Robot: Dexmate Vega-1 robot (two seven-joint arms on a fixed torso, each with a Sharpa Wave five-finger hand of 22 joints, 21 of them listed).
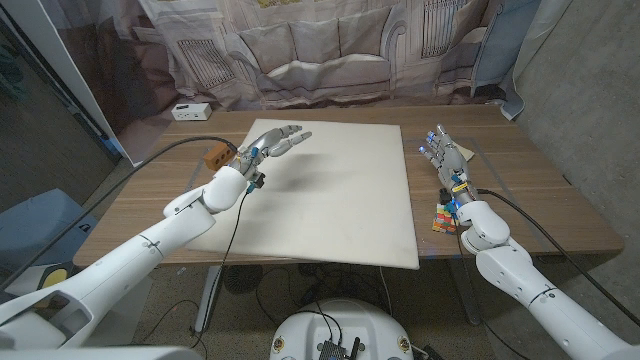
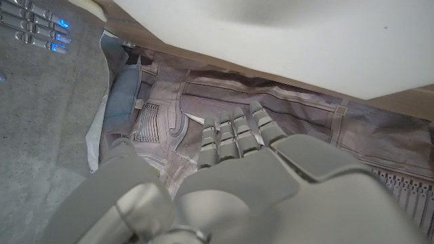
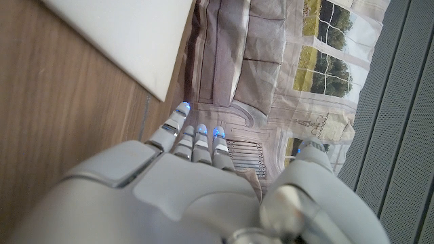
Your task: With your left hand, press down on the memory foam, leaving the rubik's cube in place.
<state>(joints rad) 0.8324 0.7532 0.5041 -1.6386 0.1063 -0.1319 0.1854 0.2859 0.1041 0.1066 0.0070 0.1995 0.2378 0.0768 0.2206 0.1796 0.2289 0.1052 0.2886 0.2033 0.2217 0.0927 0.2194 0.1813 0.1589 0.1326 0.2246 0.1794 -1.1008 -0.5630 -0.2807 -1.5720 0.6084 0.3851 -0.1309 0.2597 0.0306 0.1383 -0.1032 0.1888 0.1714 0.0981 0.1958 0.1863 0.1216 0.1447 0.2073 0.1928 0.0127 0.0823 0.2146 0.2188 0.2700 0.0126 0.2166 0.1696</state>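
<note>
- Nearest the head camera are my two white arms, coming in from the table's near corners; my left hand hangs over the far-left corner of the large, white, flat square memory foam pad, fingers straight, apart and empty, pointing toward the pad's far edge.
- The palm does not touch the foam; a shadow beside the hand suggests it is well above.
- So the foam lies straight below my left fingers: the press calls for a downward push, no sideways reach.
- My right hand waits by the table's right edge, just beside the pad's right edge, holding nothing, fingers spread and extended.
- Small multicoloured rubik's cube sits on the wooden table off the pad's right edge, beside my right wrist, well apart from my left hand.
- Small brown block sits off the pad's left edge.
</note>
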